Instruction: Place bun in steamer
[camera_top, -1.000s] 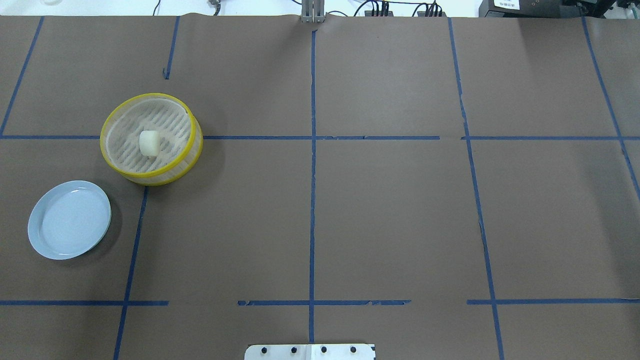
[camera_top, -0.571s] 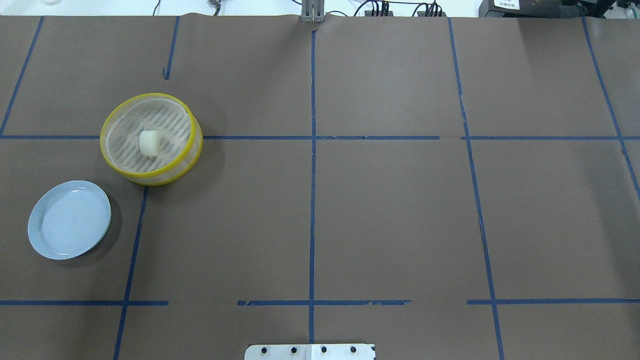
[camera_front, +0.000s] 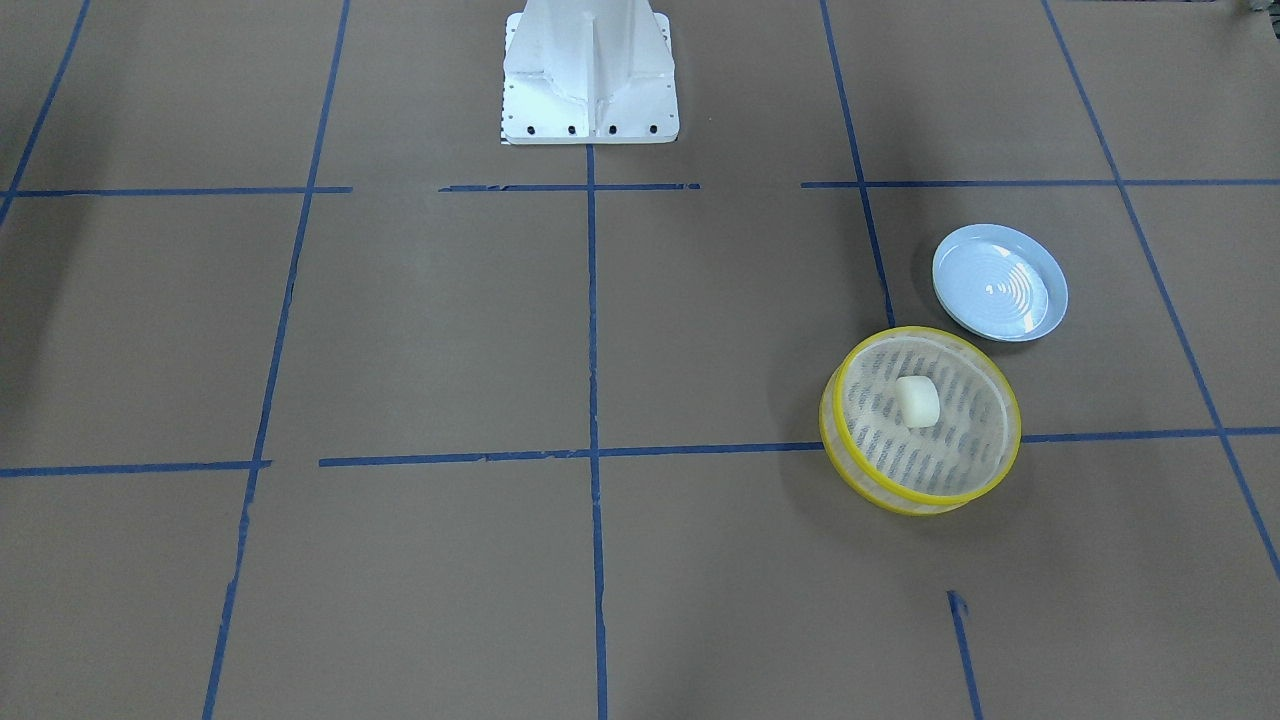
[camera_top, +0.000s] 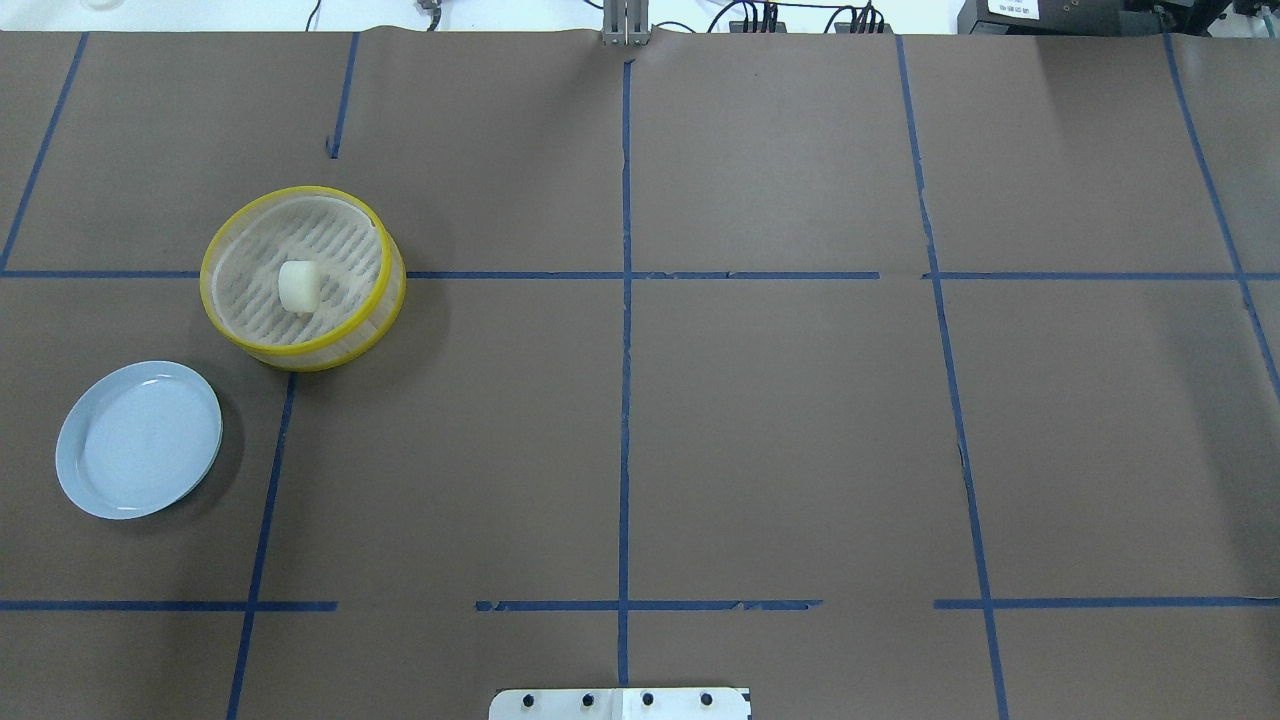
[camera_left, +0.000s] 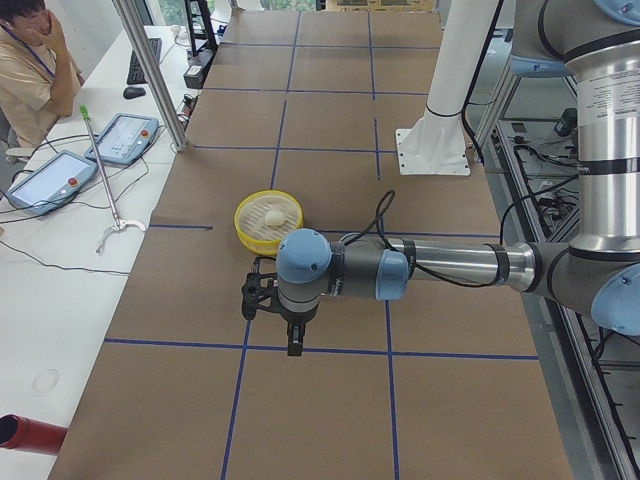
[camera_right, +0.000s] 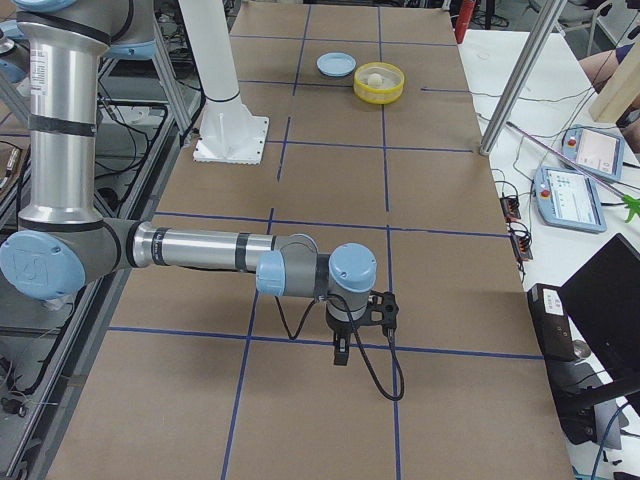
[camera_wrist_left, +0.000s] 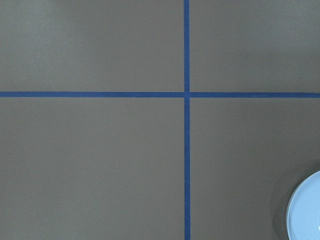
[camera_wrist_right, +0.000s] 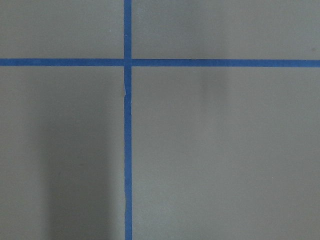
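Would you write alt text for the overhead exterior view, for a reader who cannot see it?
A cream bun sits inside a yellow-rimmed steamer, left on a brown table. An empty pale blue plate lies apart, nearer the robot.

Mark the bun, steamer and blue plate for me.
bun (camera_top: 299, 285), overhead exterior view, centre of its top.
steamer (camera_top: 345, 248), overhead exterior view, bare slatted floor right of bun.
plate (camera_top: 140, 440), overhead exterior view, bare centre.

bun (camera_top: 299, 285): sits in the steamer (camera_top: 335, 340), mid-floor
steamer: on the desk (camera_top: 780, 420), upper left, overhead frame
plate (camera_top: 140, 440): below-left of steamer, apart
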